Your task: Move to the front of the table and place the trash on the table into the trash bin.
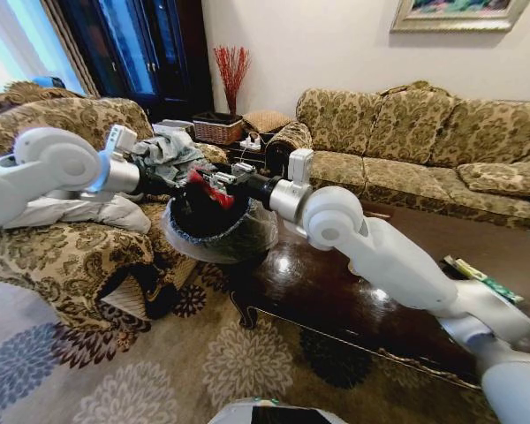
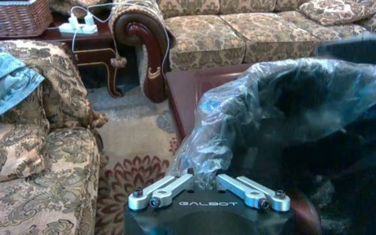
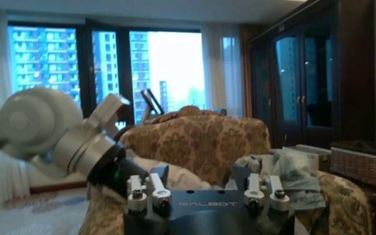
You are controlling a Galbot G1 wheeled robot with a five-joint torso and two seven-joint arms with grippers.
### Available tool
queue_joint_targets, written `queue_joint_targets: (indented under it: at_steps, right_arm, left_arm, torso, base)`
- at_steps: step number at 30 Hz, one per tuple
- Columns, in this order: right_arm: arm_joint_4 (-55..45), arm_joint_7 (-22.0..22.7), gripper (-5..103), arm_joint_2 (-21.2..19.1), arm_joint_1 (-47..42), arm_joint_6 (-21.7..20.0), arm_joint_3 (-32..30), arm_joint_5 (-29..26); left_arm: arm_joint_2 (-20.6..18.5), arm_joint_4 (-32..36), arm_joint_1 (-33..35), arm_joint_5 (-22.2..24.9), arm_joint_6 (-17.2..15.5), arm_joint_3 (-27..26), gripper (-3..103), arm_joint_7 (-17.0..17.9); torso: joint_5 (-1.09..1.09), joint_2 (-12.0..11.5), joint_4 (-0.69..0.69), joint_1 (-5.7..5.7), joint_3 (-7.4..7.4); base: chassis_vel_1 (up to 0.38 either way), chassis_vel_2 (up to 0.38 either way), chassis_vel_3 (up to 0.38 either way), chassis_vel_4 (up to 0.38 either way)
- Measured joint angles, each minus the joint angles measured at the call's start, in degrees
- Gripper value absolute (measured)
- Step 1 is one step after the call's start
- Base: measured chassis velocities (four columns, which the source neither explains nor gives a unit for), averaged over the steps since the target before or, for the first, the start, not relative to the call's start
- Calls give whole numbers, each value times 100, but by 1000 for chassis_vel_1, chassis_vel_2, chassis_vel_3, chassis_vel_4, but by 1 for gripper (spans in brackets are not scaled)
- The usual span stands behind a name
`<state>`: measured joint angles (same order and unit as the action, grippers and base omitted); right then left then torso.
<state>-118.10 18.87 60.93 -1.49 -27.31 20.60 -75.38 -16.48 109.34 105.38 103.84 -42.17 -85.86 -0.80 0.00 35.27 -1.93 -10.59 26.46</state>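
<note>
The trash bin [image 1: 234, 240], black with a translucent grey bag, hangs beside the dark glossy table [image 1: 336, 296] at its near left corner. My left gripper [image 1: 165, 181] is shut on the bag at the bin's rim, and the left wrist view shows that bag [image 2: 286, 107] pinched by the left gripper [image 2: 193, 175]. My right gripper [image 1: 214, 177] reaches over the bin's mouth with its jaws spread apart. A red can [image 1: 212, 193] is just under it, inside the bin's opening. In the right wrist view nothing sits in the right gripper [image 3: 204, 183]. A green-yellow packet [image 1: 481, 276] lies on the table's right side.
A patterned armchair [image 1: 66, 247] with clothes and a white cushion stands close on the left. A long sofa [image 1: 424, 141] runs behind the table. A wicker basket [image 1: 216, 130] sits on a side table at the back. Patterned rug [image 1: 203, 362] covers the floor in front.
</note>
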Motion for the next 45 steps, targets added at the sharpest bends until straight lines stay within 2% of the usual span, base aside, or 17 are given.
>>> queue_joint_targets:
  at_steps: [1, 3, 4, 6, 7, 9, 11, 12, 14, 18, 25, 35, 45]
  right_arm:
    - [-23, 103, 73, 8, 2, 23, -73, -46]
    - [-72, 263, 73, 5, -11, 43, -188, -121]
    - [-132, 390, 79, -14, -44, 57, -303, -200]
    - [-414, 725, 90, -325, -364, -26, -1026, -550]
    - [-414, 725, 90, -325, -364, -26, -1026, -550]
    - [-484, 755, 98, -858, -869, -255, -1901, -527]
    - [-402, 669, 100, -1488, -1452, -519, -2597, -143]
    - [-402, 669, 100, -1488, -1452, -519, -2597, -143]
    - [-298, 532, 100, -1926, -1980, -712, -3043, 159]
    - [-292, 500, 100, -2201, -2450, -865, -3458, 220]
    - [-419, 626, 100, -2206, -2513, -974, -3445, 215]
    - [-439, 789, 100, -2043, -2506, -949, -3075, 313]
    - [-415, 860, 100, -1943, -2577, -790, -2840, 493]
  left_arm:
    - [20, 12, -3, -20, 0, -3, 0, -7]
    - [55, 31, -12, -47, 1, -8, 0, -10]
    - [82, 47, -20, -65, 1, -12, 0, -10]
    - [273, 166, -97, -141, 2, -15, 0, -14]
    - [273, 166, -97, -141, 2, -15, 0, -14]
    - [505, 290, -173, -232, 2, -15, 0, -39]
    - [727, 397, -231, -374, 2, -16, 0, -97]
    - [727, 397, -231, -374, 2, -16, 0, -97]
    - [923, 491, -274, -492, 2, -17, 0, -133]
    - [1108, 653, -321, -594, 4, -47, 0, -154]
    - [1338, 908, -373, -963, 5, -72, 0, -320]
    - [1765, 1169, -343, -1345, 5, -44, 0, -509]
    - [1862, 1194, -329, -1381, 5, -21, 0, -542]
  torso:
    - [0, 0, 0, 0, 0]
    - [-1, 0, -1, 0, 0]
    - [-1, 0, -2, 0, 0]
    - [-1, 0, -4, 0, 0]
    - [-1, 0, -4, 0, 0]
    - [0, 1, -3, 1, -1]
    - [4, 1, 5, 1, -1]
    - [4, 1, 5, 1, -1]
    - [6, 1, 6, 1, -1]
    - [1, 1, 2, 1, -1]
    - [-3, 1, -5, 1, -1]
    - [2, 1, 1, 1, 0]
    - [0, 1, 0, 0, 0]
  base:
    - [0, 0, 0, 0]
    - [0, 0, 0, 0]
    - [0, 0, 0, 0]
    - [0, 0, 0, 0]
    - [0, 0, 0, 0]
    - [0, 0, 0, 0]
    - [0, 0, 0, 0]
    - [0, 0, 0, 0]
    - [0, 0, 0, 0]
    - [0, 0, 0, 0]
    - [-9, -28, 23, 32]
    - [-101, -155, 57, 120]
    - [-126, -146, 4, 25]
